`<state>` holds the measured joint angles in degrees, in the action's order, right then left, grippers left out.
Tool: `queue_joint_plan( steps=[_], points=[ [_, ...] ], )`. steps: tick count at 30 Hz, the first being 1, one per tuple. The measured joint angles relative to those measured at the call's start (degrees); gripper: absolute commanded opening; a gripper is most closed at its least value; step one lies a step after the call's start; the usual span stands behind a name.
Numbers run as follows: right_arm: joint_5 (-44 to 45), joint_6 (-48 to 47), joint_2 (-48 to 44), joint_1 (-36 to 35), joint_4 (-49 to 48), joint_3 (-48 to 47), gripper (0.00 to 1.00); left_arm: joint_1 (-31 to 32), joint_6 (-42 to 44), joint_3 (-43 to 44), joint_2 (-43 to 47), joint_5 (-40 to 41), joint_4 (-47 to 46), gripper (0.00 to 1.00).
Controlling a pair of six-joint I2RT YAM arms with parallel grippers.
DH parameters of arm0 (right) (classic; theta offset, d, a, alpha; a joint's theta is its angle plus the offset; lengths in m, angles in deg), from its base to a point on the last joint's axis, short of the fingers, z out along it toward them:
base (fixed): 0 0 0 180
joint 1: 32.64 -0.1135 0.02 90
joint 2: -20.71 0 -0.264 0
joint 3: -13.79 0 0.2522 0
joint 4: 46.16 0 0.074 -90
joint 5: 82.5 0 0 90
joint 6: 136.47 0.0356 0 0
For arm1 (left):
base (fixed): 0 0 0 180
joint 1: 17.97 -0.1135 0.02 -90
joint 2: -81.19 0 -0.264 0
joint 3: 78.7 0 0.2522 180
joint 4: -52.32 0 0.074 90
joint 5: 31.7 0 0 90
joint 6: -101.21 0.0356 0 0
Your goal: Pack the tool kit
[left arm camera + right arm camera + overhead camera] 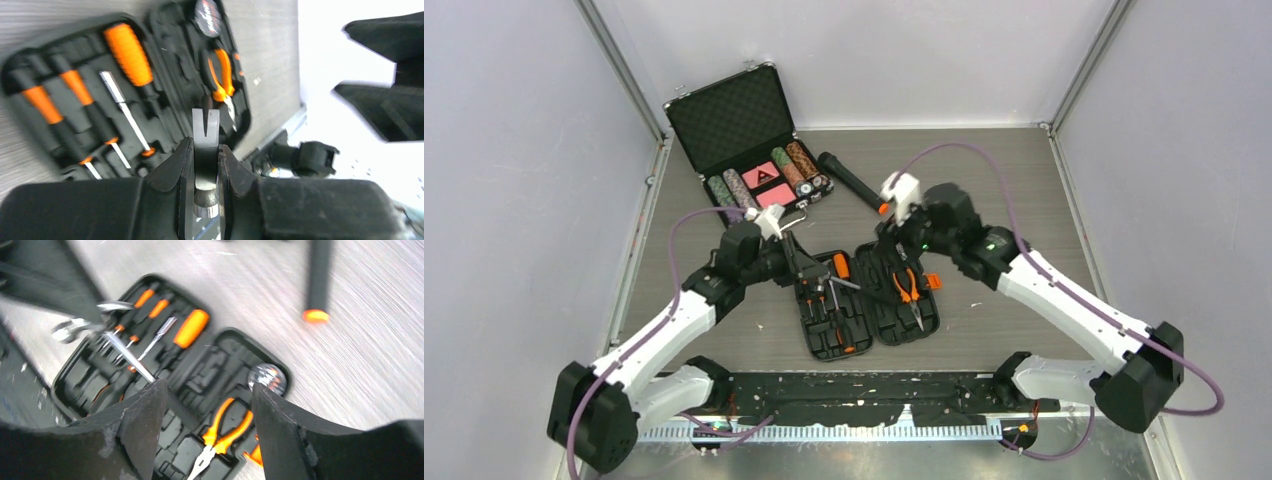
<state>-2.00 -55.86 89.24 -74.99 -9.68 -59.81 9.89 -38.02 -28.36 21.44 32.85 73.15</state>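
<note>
One tool kit [902, 330], one chip case [729, 120], one flashlight [852, 183], one pliers [909, 287].

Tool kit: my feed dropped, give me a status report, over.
Left gripper shut on hammer, over open tool kit case. Right gripper open above pliers. Flashlight lies clear of case.
</note>
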Motion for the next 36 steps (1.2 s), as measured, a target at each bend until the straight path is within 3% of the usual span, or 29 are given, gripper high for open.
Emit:
queue_joint_plan(
  steps=[6, 18, 22, 31, 36],
  points=[
    [5.68, 12.83, -3.39, 13.27, 3.74, 3.08, 0.71, -2.16, -4.28, -6.23, 10.47, 10.01, -0.22, 0.00],
    [5.49, 32.30, -5.05, 14.45, 5.22, 26.82, 0.76, -2.49, -12.81, -14.82, 22.80, 20.37, -4.68, 0.00],
    [3.34, 37.27, -5.20, 11.61, 0.98, 29.68, 0.75, -2.49, -15.21, -15.69, 25.40, 21.68, -5.16, 0.00],
    [1.25, 49.33, -2.32, -3.82, -10.21, 31.58, 0.74, -2.49, -21.40, -17.77, 29.51, 25.07, -6.84, 0.00],
    [-1.22, 51.95, 1.51, -8.94, -15.82, 30.77, 0.73, -2.36, -24.04, -18.40, 29.55, 27.30, -6.82, 0.00]
  ],
)
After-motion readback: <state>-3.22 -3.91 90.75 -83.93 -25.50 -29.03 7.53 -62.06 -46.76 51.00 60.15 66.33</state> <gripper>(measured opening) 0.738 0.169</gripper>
